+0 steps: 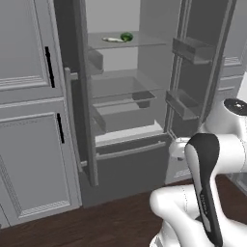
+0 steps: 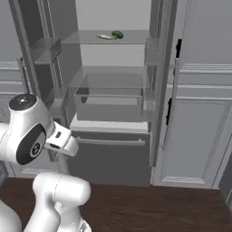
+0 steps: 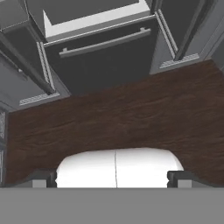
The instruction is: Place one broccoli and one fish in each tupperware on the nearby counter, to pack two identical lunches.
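Note:
A green broccoli (image 1: 127,36) and a pale fish (image 1: 112,39) lie side by side on the top glass shelf of the open fridge. In the right base view the broccoli (image 2: 118,34) sits just right of the fish (image 2: 104,36). My gripper (image 3: 112,181) hangs low in front of the fridge and points down at the dark floor. Its fingertips (image 3: 43,179) stand wide apart with nothing between them, so it is open. It is far below the shelf with the food. The tupperware and the counter are out of view.
Both fridge doors (image 1: 84,96) stand open, with door bins (image 1: 193,48) on the right one. Clear drawers (image 2: 111,97) sit under the shelf, above a shut freezer drawer with a bar handle (image 3: 105,43). Tall grey cabinets (image 1: 29,120) flank the fridge over a dark wooden floor (image 3: 131,113).

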